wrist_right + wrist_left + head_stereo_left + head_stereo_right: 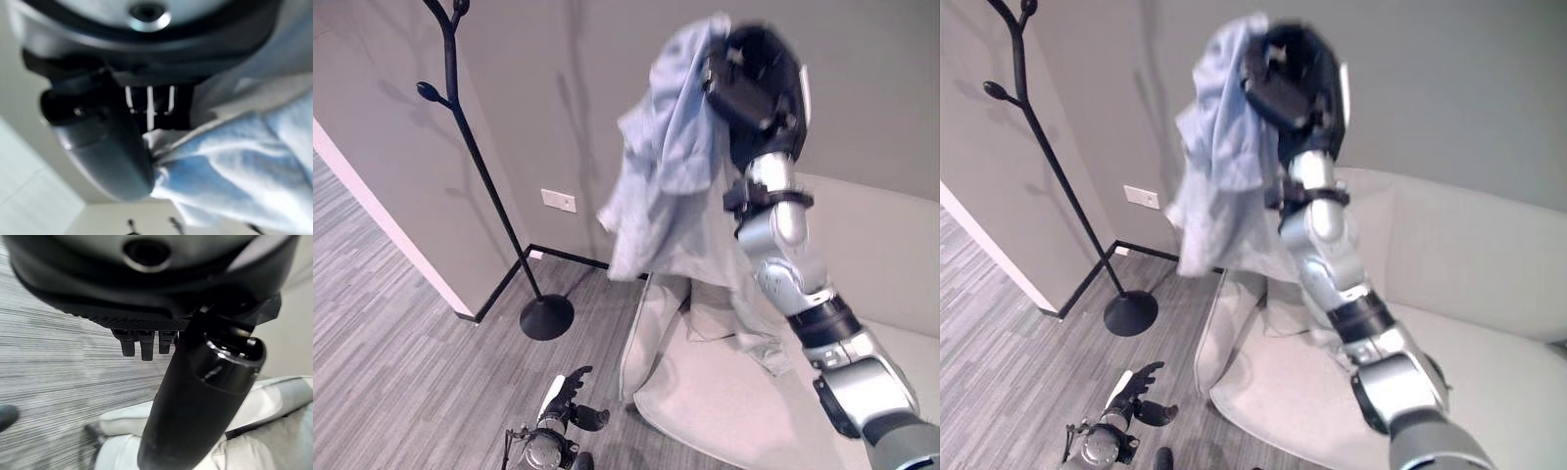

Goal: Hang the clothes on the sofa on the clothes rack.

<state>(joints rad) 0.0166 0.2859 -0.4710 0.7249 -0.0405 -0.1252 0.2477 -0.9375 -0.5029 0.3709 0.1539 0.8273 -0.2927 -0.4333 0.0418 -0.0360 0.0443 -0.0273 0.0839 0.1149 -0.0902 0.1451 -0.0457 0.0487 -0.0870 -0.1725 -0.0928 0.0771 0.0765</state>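
one pale blue shirt point(671, 186), one black clothes rack point(475, 166), one light grey sofa point(881, 284). right hand point(754, 83) is raised high on an upright arm, fingers curled round the shirt's top; the shirt hangs down from it above the sofa's end, well apart from the rack off to its left. left hand point(570, 392) hangs low near the floor, fingers relaxed, holding nothing. no legible writing

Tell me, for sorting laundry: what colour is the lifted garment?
Light blue garment, clearest in left eye view.
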